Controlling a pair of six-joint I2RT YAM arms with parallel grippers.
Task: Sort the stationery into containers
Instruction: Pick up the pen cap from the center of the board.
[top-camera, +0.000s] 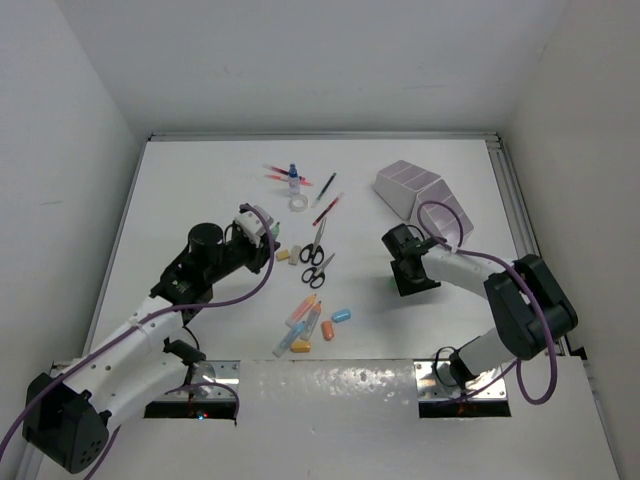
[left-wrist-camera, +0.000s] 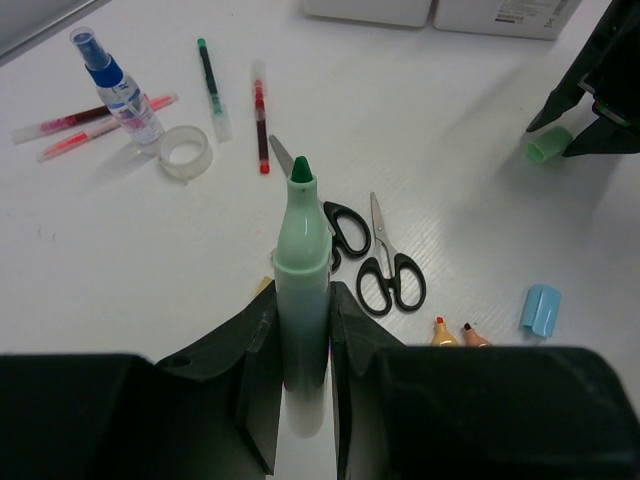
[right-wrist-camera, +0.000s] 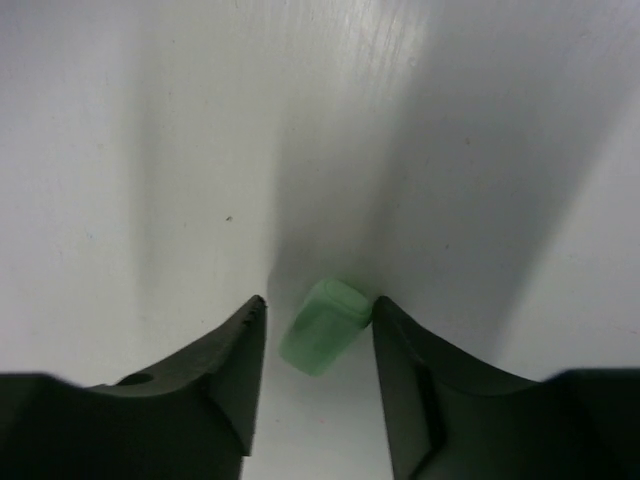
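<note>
A pale green marker (left-wrist-camera: 302, 250), uncapped with its dark green tip bared, is clamped between the closed fingers of the left gripper (left-wrist-camera: 302, 305). It is held above the white table (top-camera: 200, 180), left of centre.

A green cap (right-wrist-camera: 322, 325) lies on its side on the table to the right, between the spread jaws of the right gripper (right-wrist-camera: 318, 303). The gripper straddles the cap without clamping it. In the wrist view the finger on the right is at the cap's edge, while the one on the left stands clear of it.

The other stationery lies loose between the two arms. Two pairs of black-handled scissors (left-wrist-camera: 392, 272) rest side by side. A clear tape ring (left-wrist-camera: 186, 152) sits just beside a blue-capped spray bottle (left-wrist-camera: 118, 90). Red pens (left-wrist-camera: 260, 115) and a green-tipped pen (left-wrist-camera: 212, 85) lie around them. Pastel capsule-shaped pieces (top-camera: 305, 328) cluster nearer the arms' bases, with a blue piece (left-wrist-camera: 541, 308) slightly apart.

The white stepped organiser (top-camera: 415, 188) sits toward the far right of the table, beyond the right gripper and well apart from the scattered items.
</note>
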